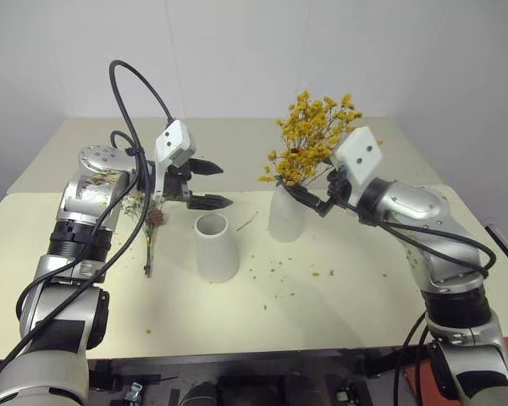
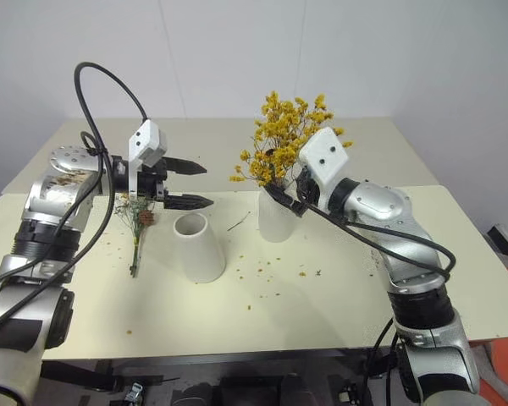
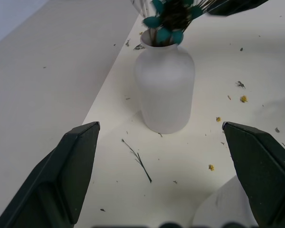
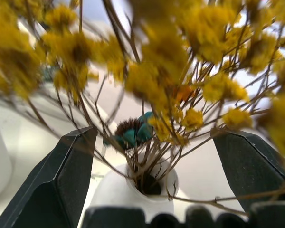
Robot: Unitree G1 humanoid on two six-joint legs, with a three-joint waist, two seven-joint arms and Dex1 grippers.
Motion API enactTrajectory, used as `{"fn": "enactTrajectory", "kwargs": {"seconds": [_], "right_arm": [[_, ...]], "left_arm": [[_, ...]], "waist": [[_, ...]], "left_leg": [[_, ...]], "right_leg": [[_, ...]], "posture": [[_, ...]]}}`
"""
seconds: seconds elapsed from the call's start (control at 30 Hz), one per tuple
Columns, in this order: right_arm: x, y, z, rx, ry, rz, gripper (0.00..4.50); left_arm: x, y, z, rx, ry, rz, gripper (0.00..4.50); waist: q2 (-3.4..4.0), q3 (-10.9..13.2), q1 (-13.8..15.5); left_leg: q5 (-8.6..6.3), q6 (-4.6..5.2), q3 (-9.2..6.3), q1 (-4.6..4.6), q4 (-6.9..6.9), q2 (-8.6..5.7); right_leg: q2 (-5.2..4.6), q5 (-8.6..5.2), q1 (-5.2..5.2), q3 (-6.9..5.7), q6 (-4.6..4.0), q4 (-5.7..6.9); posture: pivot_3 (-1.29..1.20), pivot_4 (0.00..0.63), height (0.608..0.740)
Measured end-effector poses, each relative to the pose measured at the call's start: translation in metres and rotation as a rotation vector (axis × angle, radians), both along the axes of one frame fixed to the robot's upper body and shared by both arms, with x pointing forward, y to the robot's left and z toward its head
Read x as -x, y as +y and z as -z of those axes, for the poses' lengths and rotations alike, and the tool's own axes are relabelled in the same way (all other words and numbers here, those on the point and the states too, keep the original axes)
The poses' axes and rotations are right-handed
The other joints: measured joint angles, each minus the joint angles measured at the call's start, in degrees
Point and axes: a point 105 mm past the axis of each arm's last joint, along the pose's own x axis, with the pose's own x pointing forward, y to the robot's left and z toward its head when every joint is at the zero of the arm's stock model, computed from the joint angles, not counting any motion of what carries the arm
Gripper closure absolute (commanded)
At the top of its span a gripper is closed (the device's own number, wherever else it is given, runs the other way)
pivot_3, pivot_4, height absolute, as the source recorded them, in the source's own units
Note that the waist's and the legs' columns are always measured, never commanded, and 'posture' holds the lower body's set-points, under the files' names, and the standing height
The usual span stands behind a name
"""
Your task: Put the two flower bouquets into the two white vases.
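1. Left eye view: your right end effector [image 1: 315,200] has its fingers spread apart, empty, just beside the neck of the rounded vase [image 1: 286,216].
2. The yellow bouquet [image 1: 309,139] stands in that vase, its stems passing between the right fingers [image 4: 66,175].
3. Your left end effector [image 1: 213,185] is also spread wide, empty, hovering above the cone vase [image 1: 216,246].
4. The grey-green bunch [image 1: 150,222] lies on the table [image 1: 339,313] below your left wrist, beside the cone vase.
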Motion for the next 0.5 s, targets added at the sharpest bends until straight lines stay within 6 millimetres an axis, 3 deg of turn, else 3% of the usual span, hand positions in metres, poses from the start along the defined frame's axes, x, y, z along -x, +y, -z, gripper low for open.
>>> {"fn": "enactTrajectory", "kwargs": {"seconds": [0.2,0.5], "right_arm": [[-0.010,-0.010,0.001,0.027,0.102,0.041,0.03],[-0.004,-0.024,0.010,0.038,0.247,0.041,0.03]], "left_arm": [[0.001,0.000,0.002,0.011,0.010,-0.005,0.00],[0.004,0.005,0.006,0.013,0.021,-0.023,0.00]], "waist": [[0.00,0.0,0.2],[0.00,0.0,0.2]], "left_leg": [[0.00,0.00,0.00,-0.03,-0.01,0.01],[0.00,0.00,0.00,-0.04,-0.01,0.01]], "right_leg": [[-0.01,0.00,0.00,-0.02,-0.01,-0.06],[-0.01,0.00,0.00,-0.03,-0.01,-0.05]], "posture": [[0.00,0.150,0.740],[0.00,0.150,0.740]]}}
